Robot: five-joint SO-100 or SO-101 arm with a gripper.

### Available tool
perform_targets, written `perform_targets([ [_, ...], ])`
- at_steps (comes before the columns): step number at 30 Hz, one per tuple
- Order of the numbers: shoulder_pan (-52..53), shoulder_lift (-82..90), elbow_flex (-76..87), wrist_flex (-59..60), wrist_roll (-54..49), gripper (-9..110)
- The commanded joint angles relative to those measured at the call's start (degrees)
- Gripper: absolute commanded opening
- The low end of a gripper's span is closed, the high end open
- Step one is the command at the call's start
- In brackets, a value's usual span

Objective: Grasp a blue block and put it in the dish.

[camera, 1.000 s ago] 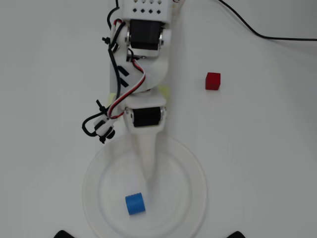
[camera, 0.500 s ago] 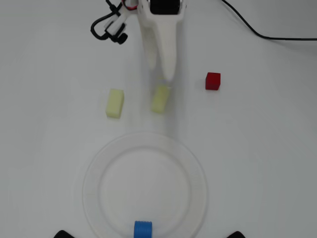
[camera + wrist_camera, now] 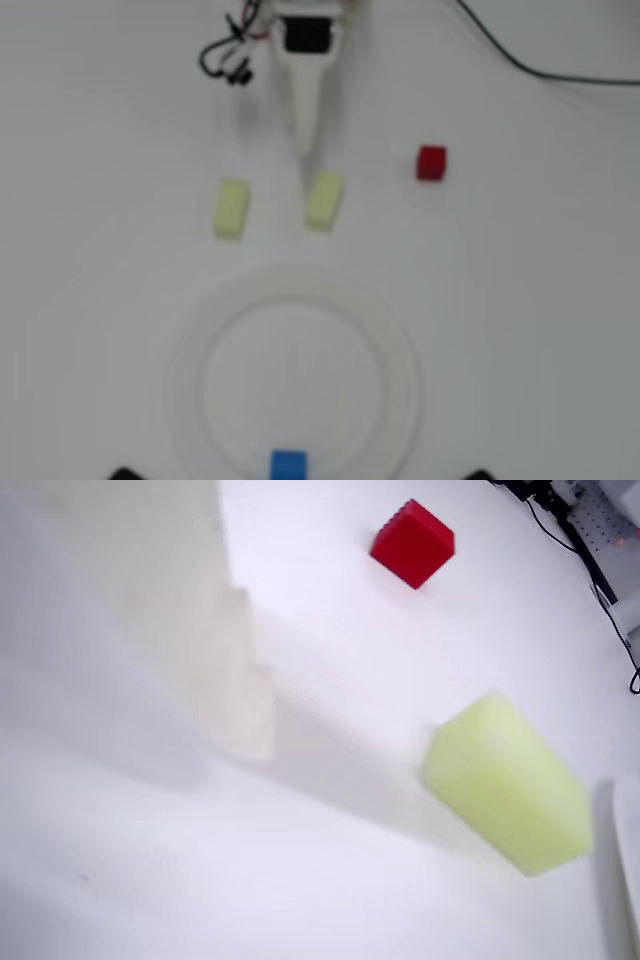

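One small bright blue block (image 3: 288, 465), seemingly light and rigid, grips across its sides; white hand (image 3: 306, 148) pressed together, empty.

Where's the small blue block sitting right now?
In the overhead view, the small bright blue block sits on the near rim of the large round white plate, at the picture's bottom centre, far from the hand and the pale yellow blocks.
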Motion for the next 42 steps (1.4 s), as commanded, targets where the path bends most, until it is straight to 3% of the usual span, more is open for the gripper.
perform_targets([
  [1, -1.49, 9.84, 2.29, 1.85, 1.85, 35],
  [17, -10.2, 10.11, 10.55, 4.13, 8.44, 26],
  [23, -11.69, 10.2, 12.13, 5.01, 7.12, 0],
  [42, -11.69, 10.2, 14.06, 7.29, 9.32, 0],
])
